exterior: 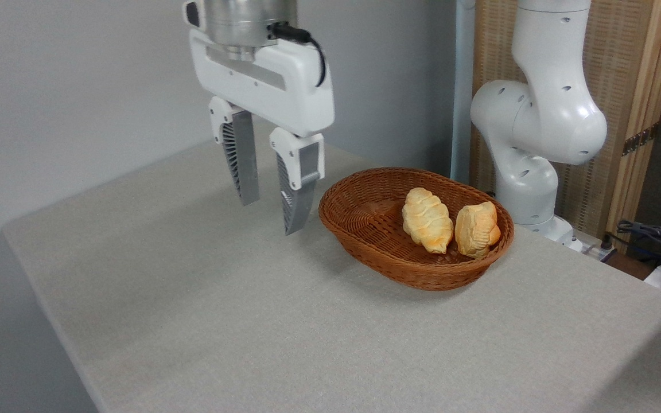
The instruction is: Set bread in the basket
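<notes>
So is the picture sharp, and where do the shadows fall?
Camera view: evenly lit and sharp, no glare; the oval reddish-brown wicker basket casts a soft shadow on the grey cloth table along its near rim, a fainter one lies below the grey ribbed fingers.

Orange-golden bread [477, 229] on edge inside brown wicker basket [365, 226], against right wall.
</notes>
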You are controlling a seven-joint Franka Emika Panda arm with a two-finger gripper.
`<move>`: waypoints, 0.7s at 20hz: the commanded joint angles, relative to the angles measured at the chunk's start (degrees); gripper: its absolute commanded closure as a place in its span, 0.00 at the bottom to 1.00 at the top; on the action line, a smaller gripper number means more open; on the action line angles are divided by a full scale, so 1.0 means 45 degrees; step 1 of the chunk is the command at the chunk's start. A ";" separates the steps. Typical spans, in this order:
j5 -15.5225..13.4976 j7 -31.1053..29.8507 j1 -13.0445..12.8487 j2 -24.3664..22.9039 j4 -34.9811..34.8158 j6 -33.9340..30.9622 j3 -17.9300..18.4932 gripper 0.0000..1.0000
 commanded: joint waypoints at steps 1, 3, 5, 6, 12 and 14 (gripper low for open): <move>-0.0004 -0.0166 0.0178 0.0769 0.1166 -0.0805 -0.0259 0.00; 0.0015 -0.0205 0.0178 0.0808 0.1147 -0.0844 -0.0511 0.00; 0.0035 -0.0205 0.0178 0.0867 0.1146 -0.0941 -0.0649 0.00; 0.0035 -0.0205 0.0178 0.0867 0.1108 -0.1019 -0.0669 0.00; 0.0387 -0.0205 0.0373 0.0867 0.1127 -0.1176 -0.1001 0.00; 0.0367 -0.0147 0.0412 0.0828 0.1088 -0.1195 -0.1021 0.00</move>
